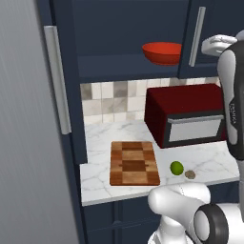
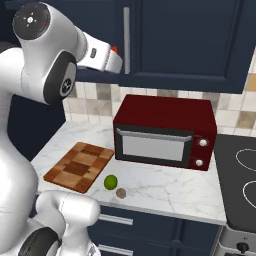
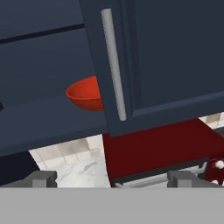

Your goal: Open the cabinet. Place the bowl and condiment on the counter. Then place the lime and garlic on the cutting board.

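Red bowl (image 1: 163, 52) on open cabinet (image 1: 128, 66) shelf | cutting board (image 1: 135, 163) bare | claw (image 3: 112, 180) spread, holding nothing

Even, soft light; sharp render

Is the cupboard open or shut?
Half open: the cabinet left door is swung aside, showing the bowl on its shelf; the right door looks shut.

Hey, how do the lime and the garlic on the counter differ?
The lime is bright green and round; the garlic is dull brownish-grey and lumpier. The lime looks a little bigger than the garlic. The lime lies nearer the cutting board; the garlic sits on its far side. Both rest on the marble counter, off the board.
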You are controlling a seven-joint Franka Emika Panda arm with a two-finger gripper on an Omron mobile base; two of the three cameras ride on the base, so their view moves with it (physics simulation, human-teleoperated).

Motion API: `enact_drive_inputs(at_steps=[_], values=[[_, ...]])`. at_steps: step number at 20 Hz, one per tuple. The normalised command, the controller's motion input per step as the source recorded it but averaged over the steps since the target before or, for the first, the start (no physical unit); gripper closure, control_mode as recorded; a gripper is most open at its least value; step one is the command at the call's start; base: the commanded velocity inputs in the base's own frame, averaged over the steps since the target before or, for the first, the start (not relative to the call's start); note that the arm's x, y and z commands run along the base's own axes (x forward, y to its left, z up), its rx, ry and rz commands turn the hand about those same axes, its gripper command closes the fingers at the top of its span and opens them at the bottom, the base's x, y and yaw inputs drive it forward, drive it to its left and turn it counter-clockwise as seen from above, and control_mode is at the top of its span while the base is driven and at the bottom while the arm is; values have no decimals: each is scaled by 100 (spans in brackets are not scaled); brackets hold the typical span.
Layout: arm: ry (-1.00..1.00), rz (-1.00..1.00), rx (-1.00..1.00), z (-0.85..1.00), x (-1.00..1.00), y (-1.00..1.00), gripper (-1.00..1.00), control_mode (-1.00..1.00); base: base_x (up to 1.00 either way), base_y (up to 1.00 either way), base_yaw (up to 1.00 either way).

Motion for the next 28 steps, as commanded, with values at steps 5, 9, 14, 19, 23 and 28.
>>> enact_drive_inputs(at_steps=[5, 9, 14, 19, 23, 28], values=[[0, 0, 0, 0, 35, -13, -100, -100, 0, 0, 0], [0, 0, 0, 0, 30, -15, -100, -100, 0, 0, 0], [1, 0, 0, -3, 30, -4, -100, -100, 0, 0, 0], [3, 0, 0, -8, 33, 0, -100, -100, 0, 0, 0], [3, 1, 0, -7, 29, -1, -100, -100, 0, 0, 0], [3, 3, 0, -2, 28, -12, -100, -100, 0, 0, 0]])
